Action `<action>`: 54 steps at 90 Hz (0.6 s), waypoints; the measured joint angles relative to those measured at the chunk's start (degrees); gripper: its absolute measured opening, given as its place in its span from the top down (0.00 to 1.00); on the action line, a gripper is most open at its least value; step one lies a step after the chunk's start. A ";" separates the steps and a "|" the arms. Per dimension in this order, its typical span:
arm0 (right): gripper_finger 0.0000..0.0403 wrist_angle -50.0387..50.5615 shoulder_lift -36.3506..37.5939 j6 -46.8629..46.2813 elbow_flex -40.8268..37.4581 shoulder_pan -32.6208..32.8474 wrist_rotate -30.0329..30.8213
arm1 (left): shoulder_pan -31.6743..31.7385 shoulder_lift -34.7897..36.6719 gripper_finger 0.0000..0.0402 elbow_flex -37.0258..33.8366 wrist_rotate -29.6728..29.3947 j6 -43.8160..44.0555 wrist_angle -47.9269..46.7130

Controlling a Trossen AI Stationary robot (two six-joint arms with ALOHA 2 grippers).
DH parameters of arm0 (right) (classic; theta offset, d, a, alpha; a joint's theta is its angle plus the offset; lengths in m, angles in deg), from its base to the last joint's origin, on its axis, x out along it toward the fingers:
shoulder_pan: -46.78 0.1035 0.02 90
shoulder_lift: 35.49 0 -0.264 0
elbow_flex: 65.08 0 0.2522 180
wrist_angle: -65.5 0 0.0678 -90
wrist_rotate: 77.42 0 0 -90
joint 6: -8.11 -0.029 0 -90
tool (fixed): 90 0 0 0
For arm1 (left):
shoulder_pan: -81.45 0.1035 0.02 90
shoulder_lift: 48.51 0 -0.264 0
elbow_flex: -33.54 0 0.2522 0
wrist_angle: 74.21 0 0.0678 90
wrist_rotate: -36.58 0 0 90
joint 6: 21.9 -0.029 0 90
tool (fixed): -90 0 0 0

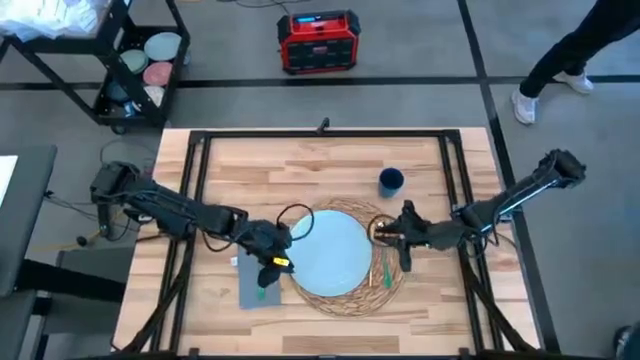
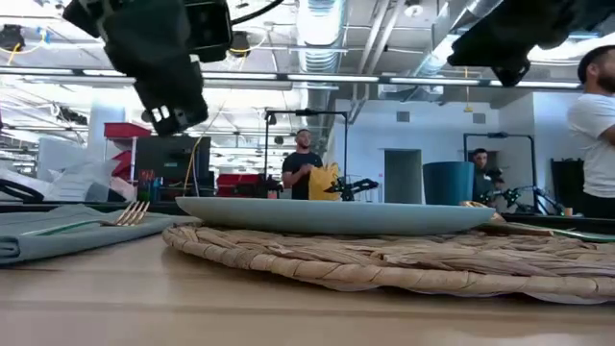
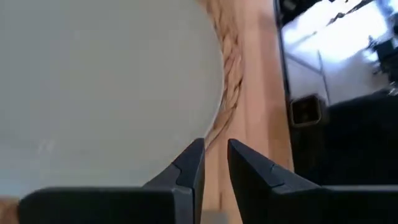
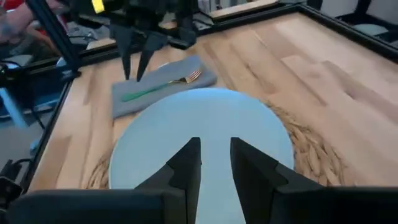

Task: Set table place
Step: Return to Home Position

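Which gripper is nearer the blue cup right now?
Right. The right gripper hangs at the plate's edge nearest the blue cup; the left gripper hangs across the plate, by the napkin.

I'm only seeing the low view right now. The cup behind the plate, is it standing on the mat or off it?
Observer: Off it. From above, the cup stands on the table, beyond the mat's far right edge.
Operator: Are the hands holding anything?
Observer: No. The wrist views show the left hand and the right hand both open and empty.
Operator: Where are they over the setting?
Observer: The left hand is by the plate's left rim, and the right hand is over the mat's right edge.
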 joint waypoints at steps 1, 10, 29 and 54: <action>0.82 0.02 0.22 -0.26 -0.08 -0.02 -0.27 | 0.01 -0.04 0.87 -0.15 -0.06 0.02 1.03; 0.82 -1.40 2.34 -5.53 -2.13 0.02 -1.83 | -0.23 0.12 0.87 -7.07 0.59 0.60 23.03; 0.82 -13.60 6.35 -12.70 -12.25 2.62 -3.97 | -2.35 -0.93 0.87 -21.02 3.76 10.39 52.98; 0.82 -35.55 6.04 -9.08 -25.18 6.06 -4.06 | -5.26 -0.88 0.87 -28.90 1.68 10.91 56.72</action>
